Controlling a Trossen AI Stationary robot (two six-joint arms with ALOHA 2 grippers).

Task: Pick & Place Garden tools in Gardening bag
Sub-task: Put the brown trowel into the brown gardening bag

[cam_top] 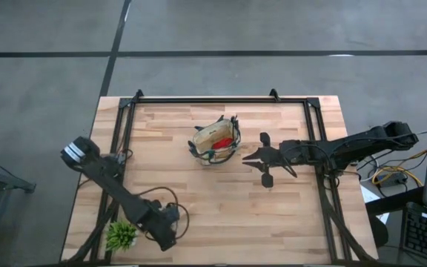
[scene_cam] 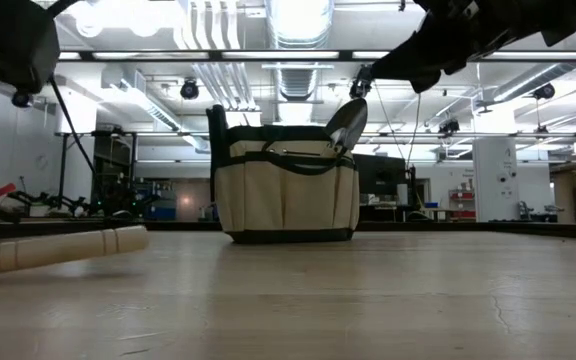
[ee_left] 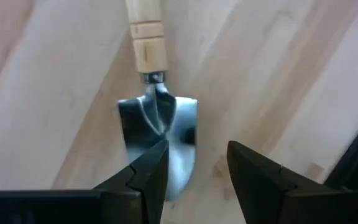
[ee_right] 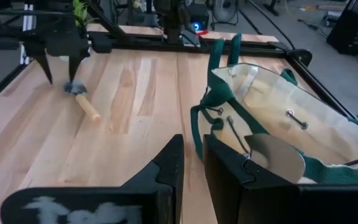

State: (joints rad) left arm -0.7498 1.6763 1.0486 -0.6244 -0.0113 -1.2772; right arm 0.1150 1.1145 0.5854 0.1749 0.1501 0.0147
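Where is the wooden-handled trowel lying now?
The trowel lies flat on the table's near-left part, under the left tool, close to the spiky plant.

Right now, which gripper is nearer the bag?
Right. The right gripper hangs just beside the bag; the left gripper is far off at the table's near edge, over a trowel.
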